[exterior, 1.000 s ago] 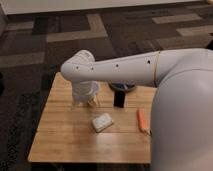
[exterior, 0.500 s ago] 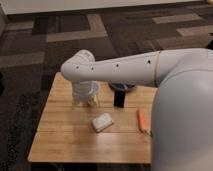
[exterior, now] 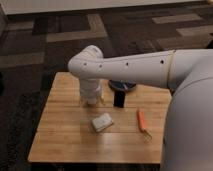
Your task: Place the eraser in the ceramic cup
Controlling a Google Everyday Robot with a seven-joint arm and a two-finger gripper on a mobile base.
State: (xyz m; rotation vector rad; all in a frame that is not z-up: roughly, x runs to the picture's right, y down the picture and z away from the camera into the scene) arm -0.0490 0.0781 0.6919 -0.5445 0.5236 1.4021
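the white robot arm [exterior: 130, 67] reached in from the right, bent at a rounded elbow and dropped its wrist straight down over the back left part of the light wooden slatted surface [exterior: 65, 140]. the gripper [exterior: 91, 100] sat at the bottom of that wrist, well above the surface, and whether it was spread or pressed together could not be told. the small plain white ceramic cup could not be told apart from the white wrist and gripper in that spot. the small black rectangular eraser [exterior: 119, 97] stood upright on the surface just to the right of the gripper, apart from it and not held. behind the eraser a dark blue shallow bowl [exterior: 124, 86] showed partly from under the arm. a pale whitish-grey flat rectangular pad [exterior: 102, 122] lay nearer the front, and a thin orange stick-like tool [exterior: 142, 121] lay to its right
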